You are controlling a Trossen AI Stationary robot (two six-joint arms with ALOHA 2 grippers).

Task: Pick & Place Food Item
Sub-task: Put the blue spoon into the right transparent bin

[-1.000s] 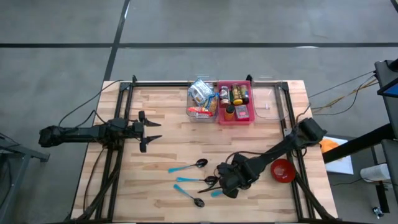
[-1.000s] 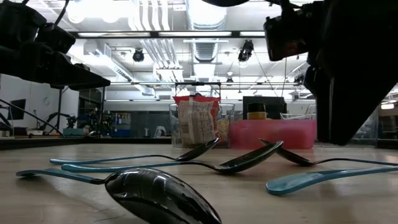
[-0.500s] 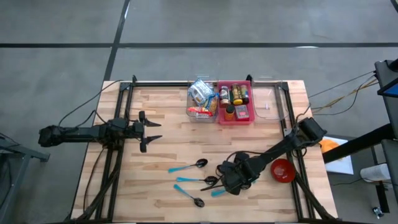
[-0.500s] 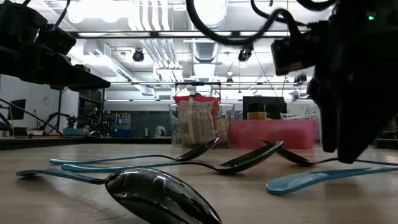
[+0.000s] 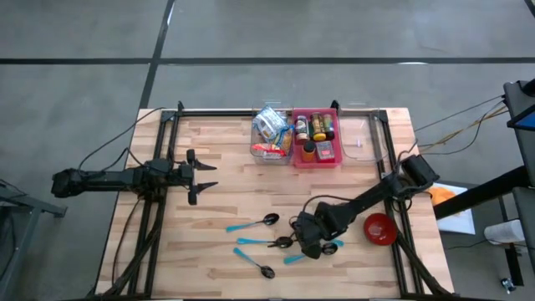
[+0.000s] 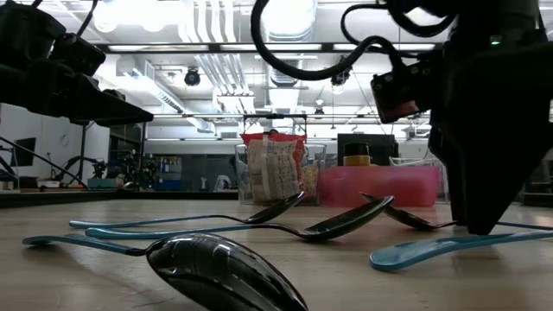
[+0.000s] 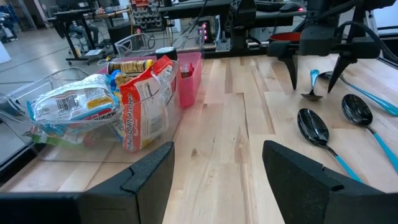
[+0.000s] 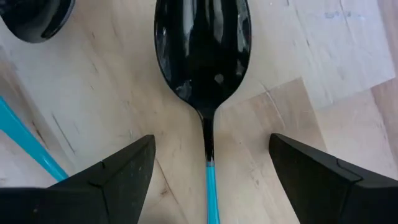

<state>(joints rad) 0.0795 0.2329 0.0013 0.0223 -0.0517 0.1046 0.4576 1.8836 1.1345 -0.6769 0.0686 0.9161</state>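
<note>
So the wooden counter [image 5: 226, 159] takes up most of the overhead shot, with a dark arm coming in from each side. The left arm [image 5: 109, 179] lies flat across the left edge, its pincer [image 5: 201, 176] spread wide with nothing between the fingers, well apart from everything else.

The right arm [image 5: 376, 194] reaches in from the right edge toward the near middle of the counter. Its pincer [image 8: 208, 165] is spread wide too, fingers pointing down, straddling a spoon [image 8: 202, 43] with a black bowl and a teal handle. The wrist camera shows a finger on either side of the spoon's neck, not touching it.

At the far edge sit three bins in a row: a clear bin [image 5: 257, 144] on the left stuffed with snack bags [image 5: 269, 123], a pink bin [image 5: 336, 155] in the middle with jars and bottles [image 5: 318, 127], and another clear bin [image 5: 372, 144] on the right. So the food is all sitting back there in the bins, far from both pincers.

A small red bowl [image 5: 380, 228] sits near the right edge, just beside the right arm.

Four more black and teal spoons lie scattered in the near middle: one [image 5: 253, 223] farthest back, one [image 5: 262, 242] in the middle, one [image 5: 254, 262] nearest, plus one [image 5: 292, 258] whose teal handle lies close by the right pincer.
</note>
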